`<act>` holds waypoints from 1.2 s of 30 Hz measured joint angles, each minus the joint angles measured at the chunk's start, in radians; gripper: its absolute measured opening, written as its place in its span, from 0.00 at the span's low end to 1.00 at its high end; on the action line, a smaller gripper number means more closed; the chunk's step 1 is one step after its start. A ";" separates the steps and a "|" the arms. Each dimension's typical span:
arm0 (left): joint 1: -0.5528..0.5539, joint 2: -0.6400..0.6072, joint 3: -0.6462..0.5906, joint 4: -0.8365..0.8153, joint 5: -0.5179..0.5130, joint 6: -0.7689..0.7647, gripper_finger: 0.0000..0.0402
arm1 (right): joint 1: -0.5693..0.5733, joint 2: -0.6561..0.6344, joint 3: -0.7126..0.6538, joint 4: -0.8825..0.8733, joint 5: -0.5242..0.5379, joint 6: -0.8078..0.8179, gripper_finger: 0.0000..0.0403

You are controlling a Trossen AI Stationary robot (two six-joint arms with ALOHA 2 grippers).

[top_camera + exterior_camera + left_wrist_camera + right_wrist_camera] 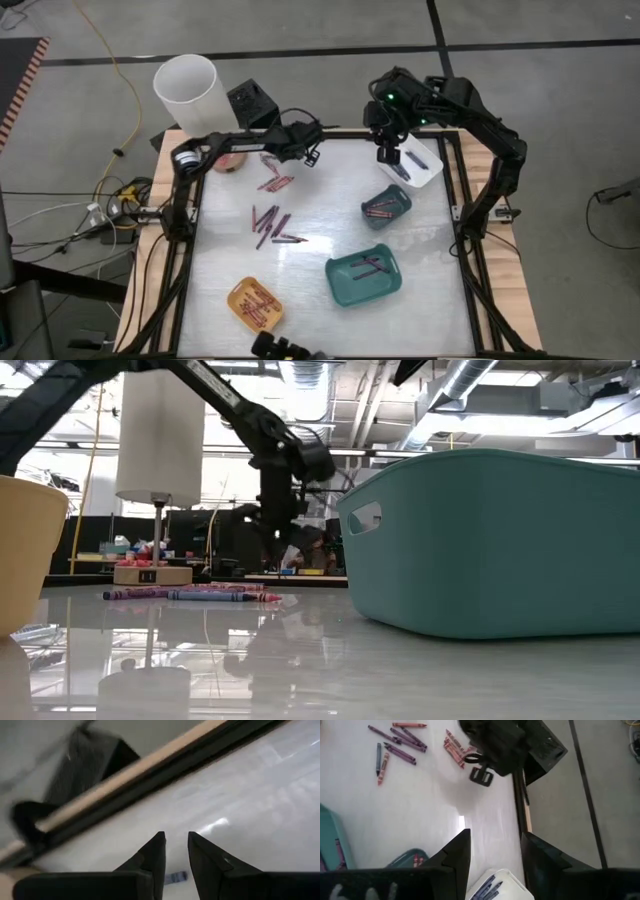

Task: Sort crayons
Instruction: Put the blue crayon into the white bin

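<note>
We note the crayons [271, 224] scattered mid-table, left of the teal trays [364, 277] — light, stiff, prone to roll and snap, best pinched mid-length — while the left gripper [312, 153] hovers far-side, fingers parted, empty; the right gripper [389, 155], released, hangs over the white tray [425, 172].

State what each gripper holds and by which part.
Nothing is held. The right gripper is open and empty above the white tray; the left gripper holds no crayon.
</note>
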 joint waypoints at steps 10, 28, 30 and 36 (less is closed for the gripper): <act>0.016 0.108 0.101 -0.262 -0.001 -0.224 0.18 | 0.000 0.000 0.000 -0.015 -0.005 0.001 0.42; 0.030 0.107 0.080 -0.246 0.018 -0.203 0.18 | 0.000 0.000 0.000 -0.016 -0.019 0.001 0.42; 0.033 0.107 0.077 -0.250 0.051 -0.210 0.18 | 0.000 0.000 0.000 -0.016 -0.034 0.001 0.42; 0.040 0.107 0.066 -0.253 0.152 -0.202 0.18 | 0.000 0.000 0.000 -0.016 -0.048 0.001 0.42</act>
